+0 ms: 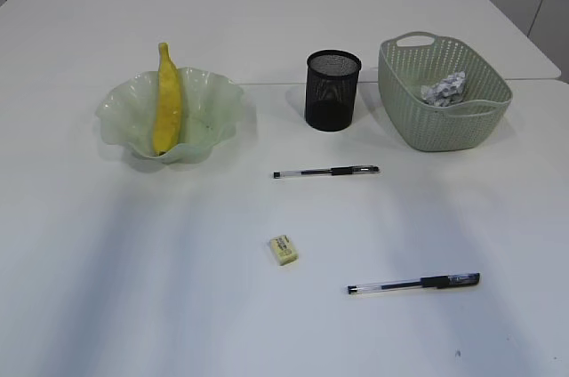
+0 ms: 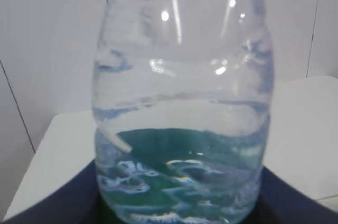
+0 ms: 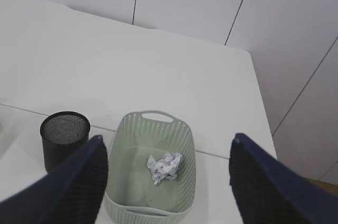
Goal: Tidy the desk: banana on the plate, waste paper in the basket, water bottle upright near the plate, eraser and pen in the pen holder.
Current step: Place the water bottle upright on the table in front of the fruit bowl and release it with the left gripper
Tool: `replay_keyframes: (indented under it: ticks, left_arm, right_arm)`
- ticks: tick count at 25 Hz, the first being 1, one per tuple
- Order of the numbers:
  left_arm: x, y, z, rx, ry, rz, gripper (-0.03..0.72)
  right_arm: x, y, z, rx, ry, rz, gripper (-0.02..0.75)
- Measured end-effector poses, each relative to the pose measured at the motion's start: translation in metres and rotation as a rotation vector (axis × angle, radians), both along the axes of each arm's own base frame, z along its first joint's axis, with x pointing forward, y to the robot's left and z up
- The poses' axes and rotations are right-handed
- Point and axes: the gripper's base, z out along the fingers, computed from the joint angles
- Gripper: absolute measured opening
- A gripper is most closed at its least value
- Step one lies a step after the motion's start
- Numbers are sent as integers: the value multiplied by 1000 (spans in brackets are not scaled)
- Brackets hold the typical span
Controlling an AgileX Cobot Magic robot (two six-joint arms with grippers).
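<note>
The banana (image 1: 166,101) lies in the plate (image 1: 222,97) at the left of the desk (image 1: 133,288). The waste paper (image 1: 444,88) lies in the basket (image 1: 404,101) at the right, next to the pen holder (image 1: 332,91). Two pens (image 1: 326,172) (image 1: 413,284) and the eraser (image 1: 283,249) lie on the desk. No gripper shows in the exterior view. My left gripper (image 2: 179,197) is shut on the water bottle (image 2: 182,102), which fills the left wrist view; its cap is out of view. My right gripper (image 3: 168,145) is open and empty, pointing towards the basket (image 3: 187,150) and waste paper (image 3: 165,166).
The pen holder (image 3: 64,134) stands just left of the basket in the right wrist view. A seam runs across the desk behind the plate and basket. White wall panels stand beyond the far edge of the desk.
</note>
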Motion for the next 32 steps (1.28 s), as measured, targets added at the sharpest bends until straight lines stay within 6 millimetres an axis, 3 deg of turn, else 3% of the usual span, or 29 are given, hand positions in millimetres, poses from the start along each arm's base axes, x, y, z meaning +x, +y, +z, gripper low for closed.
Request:
replay_keyframes:
  ticks: [7,25,32]
  left_arm:
    - [-17,9,-34,-90,-82,75,377]
    - [-40,17,-113,-65,-24,152,377]
    - [-52,22,-130,-50,-82,194,377]
  right_arm:
    - [0,0,0,0,0,0,533]
    - [0,0,0,0,0,0,533]
    - [0,0,2,1,-20,0,533]
